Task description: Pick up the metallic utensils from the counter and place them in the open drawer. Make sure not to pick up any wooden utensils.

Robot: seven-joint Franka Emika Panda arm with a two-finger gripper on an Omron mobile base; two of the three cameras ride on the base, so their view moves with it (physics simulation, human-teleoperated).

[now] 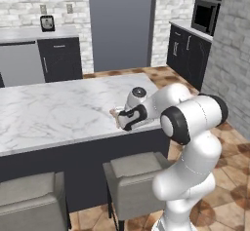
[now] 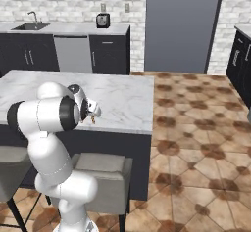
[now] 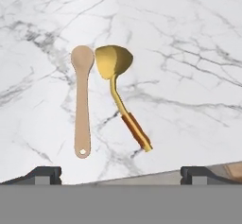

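Observation:
Two utensils lie side by side on the white marble counter [image 3: 189,53] near its front edge. One is a golden metallic utensil [image 3: 118,83] with a rounded head and a brown grip. The other is a pale wooden spoon [image 3: 82,100], just left of it in the hand view. My gripper [image 3: 120,175] hovers above them, open, its fingertips [image 3: 45,173] wide apart and nothing between them. From the base, the gripper [image 1: 119,119] hangs over the counter [image 1: 58,113] at its near right edge, also seen as the gripper [image 2: 93,112] over the counter [image 2: 122,99]. The drawer is out of view.
Grey stools [image 1: 136,171] [image 2: 103,170] stand under the island's near side, beside my arm. Dark wall cabinets [image 1: 58,57] with a toaster [image 2: 102,20] line the back wall. A tiled floor [image 2: 196,128] opens to the island's right.

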